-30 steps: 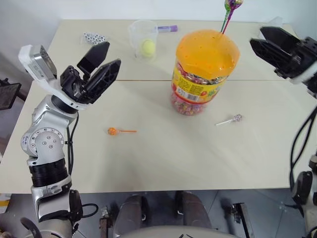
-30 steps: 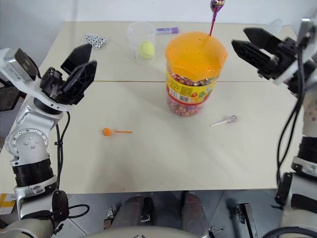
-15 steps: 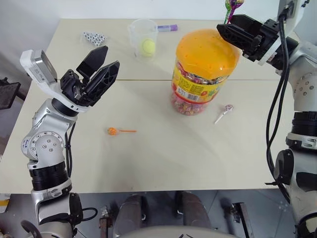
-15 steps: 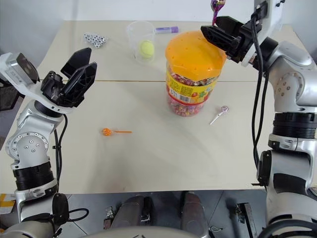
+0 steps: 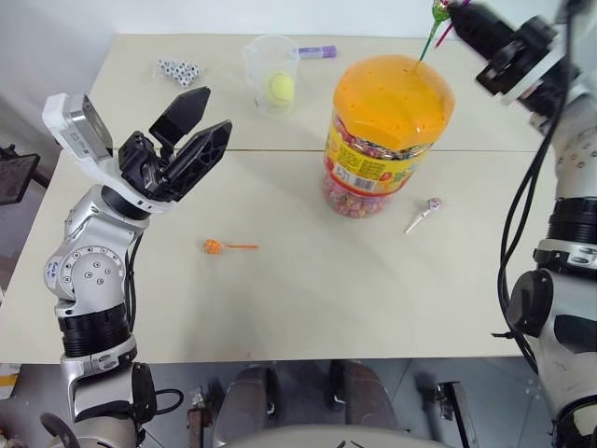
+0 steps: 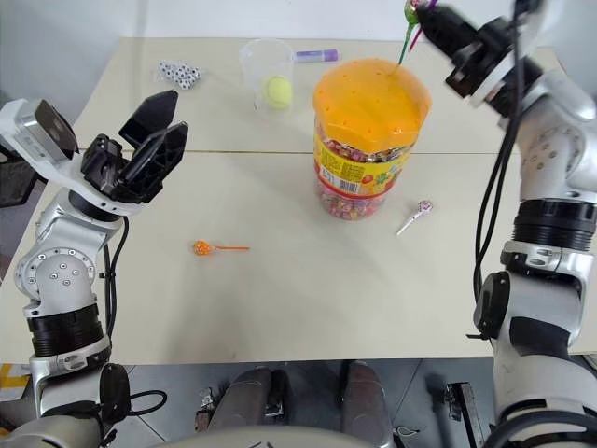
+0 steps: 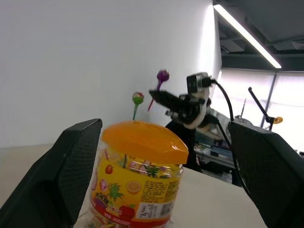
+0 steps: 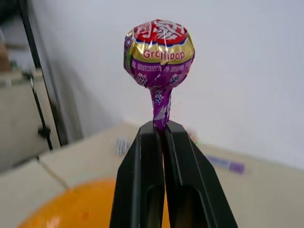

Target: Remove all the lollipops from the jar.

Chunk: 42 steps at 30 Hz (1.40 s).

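The jar point(image 5: 389, 131), a large clear plastic tub packed with small colourful sweets under a yellow and red fruit label, stands near the middle of the pale, smooth worktop point(image 5: 308, 299), capped by a glossy orange domed lid point(image 5: 394, 89) dotted with small holes. A green-headed lollipop point(image 5: 439, 11) on a thin green stick rises tilted from one hole at the far right of the lid. The right gripper point(image 8: 163, 129), raised above and beyond the jar, has its two flat black jaws pressed together on the stick of a purple lollipop point(image 8: 159, 52), just under its round head in shiny purple, gold and red foil. The left gripper point(image 5: 194, 131) hovers left of the jar above the worktop, its broad, dimpled black jaws spread wide and empty. An orange lollipop point(image 5: 213, 246) on an orange stick lies flat on the worktop in front of the left gripper, and a pink-purple swirl lollipop point(image 5: 432, 204) on a white stick lies right of the jar's base. Behind the jar stands a small clear plastic cup point(image 5: 270, 70) with a yellow ball point(image 5: 279, 88) inside
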Each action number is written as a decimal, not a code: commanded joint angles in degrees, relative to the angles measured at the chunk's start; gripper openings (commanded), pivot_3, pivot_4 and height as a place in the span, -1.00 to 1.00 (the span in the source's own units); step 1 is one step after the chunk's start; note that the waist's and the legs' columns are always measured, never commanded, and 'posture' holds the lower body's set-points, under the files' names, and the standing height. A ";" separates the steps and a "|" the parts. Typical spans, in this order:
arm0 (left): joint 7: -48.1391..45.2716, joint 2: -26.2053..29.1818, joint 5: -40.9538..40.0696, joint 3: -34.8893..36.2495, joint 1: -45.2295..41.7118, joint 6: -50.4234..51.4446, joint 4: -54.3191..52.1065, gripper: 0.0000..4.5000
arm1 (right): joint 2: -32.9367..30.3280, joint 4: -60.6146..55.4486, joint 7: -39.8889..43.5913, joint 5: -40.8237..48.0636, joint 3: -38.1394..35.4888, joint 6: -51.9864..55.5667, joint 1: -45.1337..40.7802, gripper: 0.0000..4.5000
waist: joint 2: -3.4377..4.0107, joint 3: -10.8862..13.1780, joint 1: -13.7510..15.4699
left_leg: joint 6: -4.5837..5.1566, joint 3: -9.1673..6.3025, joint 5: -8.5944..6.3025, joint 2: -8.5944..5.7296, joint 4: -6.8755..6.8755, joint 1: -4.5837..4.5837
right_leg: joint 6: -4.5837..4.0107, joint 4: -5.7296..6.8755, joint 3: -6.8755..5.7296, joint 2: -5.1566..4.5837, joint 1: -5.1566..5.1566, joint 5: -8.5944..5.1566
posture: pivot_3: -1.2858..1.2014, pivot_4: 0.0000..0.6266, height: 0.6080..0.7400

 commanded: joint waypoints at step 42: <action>5.68 -5.22 2.15 -0.28 -5.63 -2.35 3.36 1.00 | 1.74 9.71 -2.58 -14.11 10.72 -1.76 -5.76 0.32 | 0.20 0.08 -0.23 | -0.04 -0.20 -0.04 0.04 0.06 -0.13 | -0.03 0.17 -0.41 -0.08 -0.08 0.04 | 0.03 -0.52 1.00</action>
